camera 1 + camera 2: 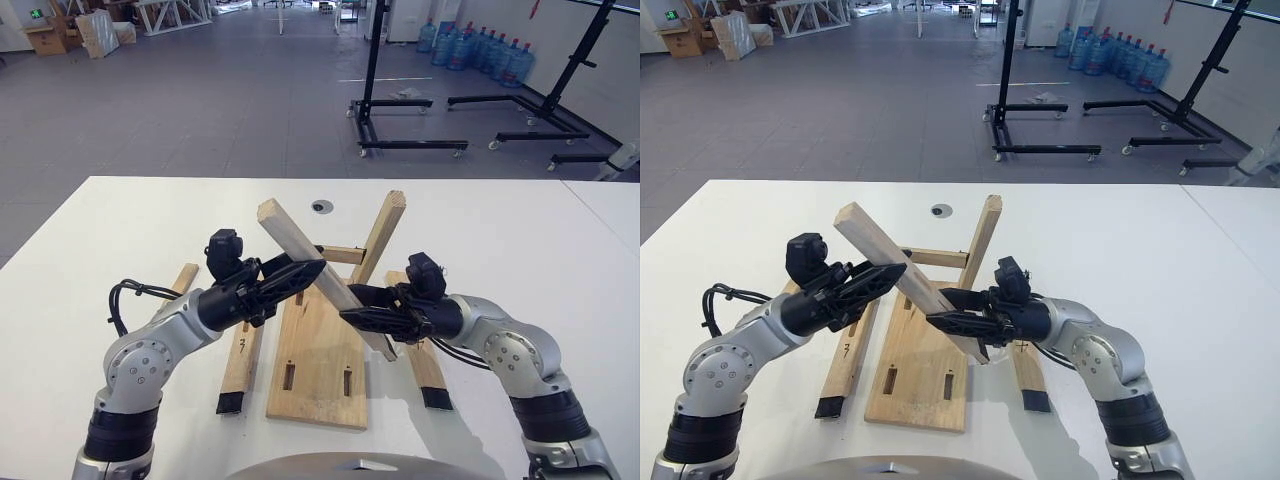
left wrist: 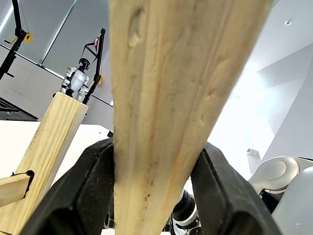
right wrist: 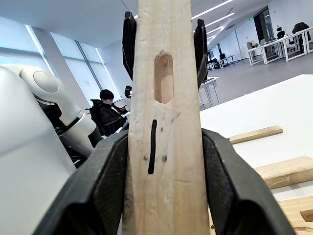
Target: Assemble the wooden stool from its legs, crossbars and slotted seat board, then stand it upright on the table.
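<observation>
Seat board point(image 1: 318, 372), slotted, lay flat on the white table point(image 1: 120, 230), nearest the onlooker. One flat leg point(image 1: 240, 368), black-tipped, lay just beside the board's left edge; a second flat leg point(image 1: 430, 378) lay near its right edge. Slanted leg point(image 1: 288, 235) was raised over the board. Left gripper point(image 1: 312, 274) was clamped around its middle, right gripper point(image 1: 348, 304) around its lower part. Behind stood a tilted leg point(image 1: 382, 232) with a crossbar point(image 1: 345, 255) joined at its side. Farther off: black wheeled stands point(image 1: 410, 125), water bottles point(image 1: 480, 50)

One leg point(image 1: 287, 234) (tilted) over seat board point(image 1: 318, 375)
</observation>
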`<state>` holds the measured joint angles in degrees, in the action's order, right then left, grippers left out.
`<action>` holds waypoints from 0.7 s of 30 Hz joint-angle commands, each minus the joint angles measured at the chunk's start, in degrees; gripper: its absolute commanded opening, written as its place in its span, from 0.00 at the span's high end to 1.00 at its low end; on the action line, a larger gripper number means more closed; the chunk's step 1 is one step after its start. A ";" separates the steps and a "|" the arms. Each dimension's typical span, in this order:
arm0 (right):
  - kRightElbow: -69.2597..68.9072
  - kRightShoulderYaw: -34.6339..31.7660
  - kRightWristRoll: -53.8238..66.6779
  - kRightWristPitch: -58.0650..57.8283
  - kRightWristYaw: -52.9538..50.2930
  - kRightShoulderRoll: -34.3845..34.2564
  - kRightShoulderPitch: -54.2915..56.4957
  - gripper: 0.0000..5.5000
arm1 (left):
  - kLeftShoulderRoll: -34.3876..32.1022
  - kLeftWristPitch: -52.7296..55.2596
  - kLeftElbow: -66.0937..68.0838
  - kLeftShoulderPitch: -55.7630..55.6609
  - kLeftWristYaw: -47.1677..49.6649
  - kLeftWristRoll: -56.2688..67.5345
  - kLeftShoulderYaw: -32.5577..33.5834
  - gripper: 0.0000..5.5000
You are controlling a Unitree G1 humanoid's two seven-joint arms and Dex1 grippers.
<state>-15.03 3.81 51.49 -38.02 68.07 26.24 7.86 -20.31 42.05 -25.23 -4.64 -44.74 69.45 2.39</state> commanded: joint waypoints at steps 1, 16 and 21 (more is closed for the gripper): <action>0.95 -0.38 -1.15 1.25 0.79 0.44 2.16 0.64 | 0.00 0.21 -0.43 1.20 -1.11 0.99 0.07 0.61; 0.55 -1.60 -2.41 -0.92 -0.13 4.05 1.60 0.29 | -1.91 -3.20 2.65 -0.29 -4.53 -1.06 4.99 0.63; -2.17 -3.40 -2.41 -0.31 -0.57 6.55 0.33 0.24 | -6.28 -3.88 4.77 -0.59 -7.08 -1.44 10.34 0.63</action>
<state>-15.82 2.03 49.40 -38.63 68.04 31.61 8.16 -24.06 38.38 -21.33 -4.61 -50.32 68.34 10.59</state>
